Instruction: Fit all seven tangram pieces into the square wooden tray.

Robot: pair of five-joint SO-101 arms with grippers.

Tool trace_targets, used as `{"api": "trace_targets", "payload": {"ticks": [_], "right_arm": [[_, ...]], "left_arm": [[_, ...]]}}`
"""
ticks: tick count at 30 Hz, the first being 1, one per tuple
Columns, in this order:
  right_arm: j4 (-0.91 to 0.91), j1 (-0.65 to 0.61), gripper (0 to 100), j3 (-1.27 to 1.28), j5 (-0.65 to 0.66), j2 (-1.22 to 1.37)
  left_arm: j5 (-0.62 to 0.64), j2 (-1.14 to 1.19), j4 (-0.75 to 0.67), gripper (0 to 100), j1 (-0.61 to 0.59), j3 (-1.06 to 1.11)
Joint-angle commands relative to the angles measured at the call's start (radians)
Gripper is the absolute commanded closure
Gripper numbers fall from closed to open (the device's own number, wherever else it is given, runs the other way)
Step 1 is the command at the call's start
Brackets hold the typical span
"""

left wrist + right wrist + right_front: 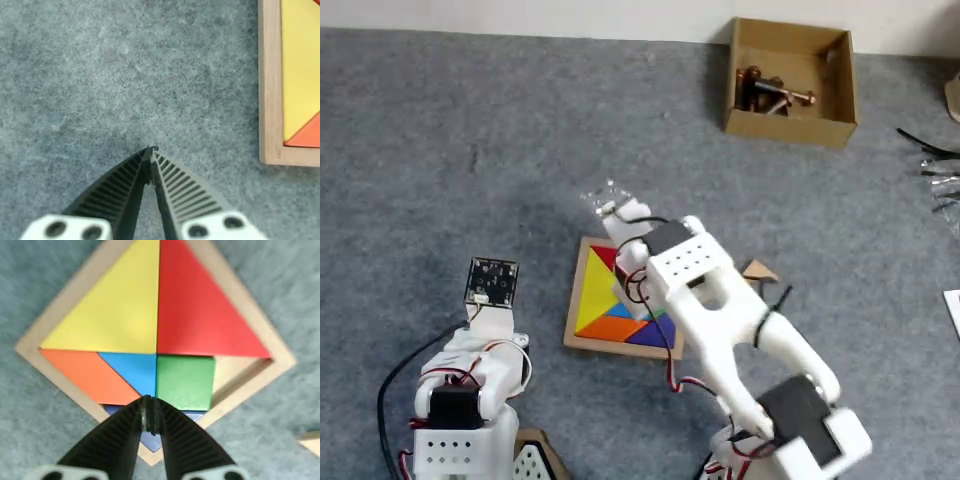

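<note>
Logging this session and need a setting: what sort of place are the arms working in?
Probably a robotics lab or hobby workbench: a grey fabric-covered table, a cardboard box of metal parts, and loose cables at one edge.

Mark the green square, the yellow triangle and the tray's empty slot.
green square (185,382), right wrist view, middle of its face.
yellow triangle (118,315), right wrist view, middle of its face.
empty slot (233,371), right wrist view, bare wood at its middle.
</note>
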Motion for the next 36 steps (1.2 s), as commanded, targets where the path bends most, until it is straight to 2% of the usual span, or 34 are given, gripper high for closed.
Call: {"api": "trace_targets", "payload": {"ticks": [1, 5, 10, 16, 19, 25, 36], "right_arm": [[0.012, 0.124, 98.9, -0.059, 0.008, -0.105], [-0.071, 0.268, 98.8, -0.051, 0.017, -0.111], [-0.189, 0.383, 98.8, 0.008, 0.112, -0.054], [-0.222, 0.529, 98.8, 0.013, 0.192, 0.044], [-0.254, 0.575, 98.8, 0.012, 0.232, 0.077], [-0.344, 0.667, 98.8, 0.015, 0.224, 0.093], [-0.341, 0.734, 98.8, 0.019, 0.184, 0.097]], "left_arm": [[0.002, -0.01, 0.003, 99, 0.012, 0.018], [0.002, -0.01, 0.003, 99, 0.012, 0.018], [0.002, -0.01, 0.003, 99, 0.012, 0.018], [0.002, -0.01, 0.003, 99, 0.012, 0.018], [0.002, -0.01, 0.003, 99, 0.012, 0.018], [0.002, -0.01, 0.003, 99, 0.012, 0.018], [0.002, -0.01, 0.003, 99, 0.012, 0.018]]}}
